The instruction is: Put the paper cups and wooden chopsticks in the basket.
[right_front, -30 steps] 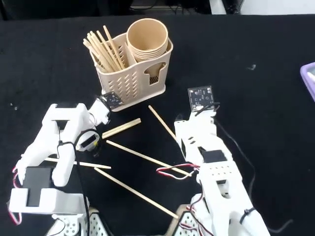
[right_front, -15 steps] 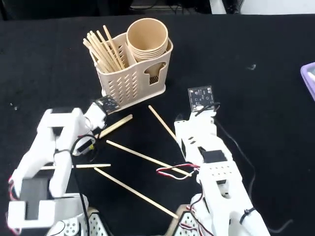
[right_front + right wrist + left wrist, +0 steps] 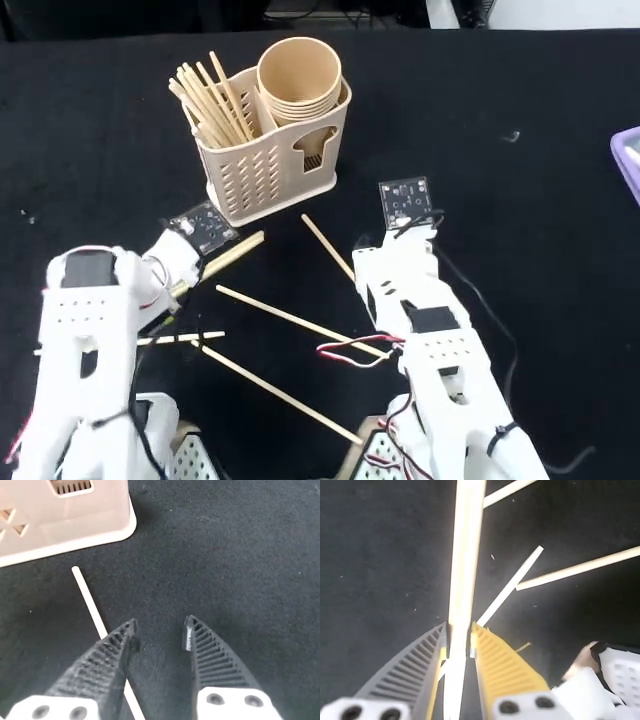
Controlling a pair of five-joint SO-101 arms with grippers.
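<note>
A beige basket (image 3: 268, 160) stands at the back of the black table, with stacked paper cups (image 3: 299, 75) in one compartment and several wooden chopsticks (image 3: 210, 100) in the other. My left gripper (image 3: 460, 635) is shut on a chopstick (image 3: 465, 565), which in the high view (image 3: 232, 251) angles toward the basket's front. My right gripper (image 3: 160, 630) is open just above the table, beside a loose chopstick (image 3: 90, 602) near the basket's corner (image 3: 65, 520). Loose chopsticks (image 3: 298, 320) lie between the two arms.
Red and white wires (image 3: 352, 350) from the right arm cross one loose chopstick. A purple object (image 3: 628, 155) sits at the table's right edge. More chopsticks lie close to the arms' bases (image 3: 275, 392).
The left arm has pulled back toward the lower left, drawing the held chopstick a little left with it. The right arm has not moved.
</note>
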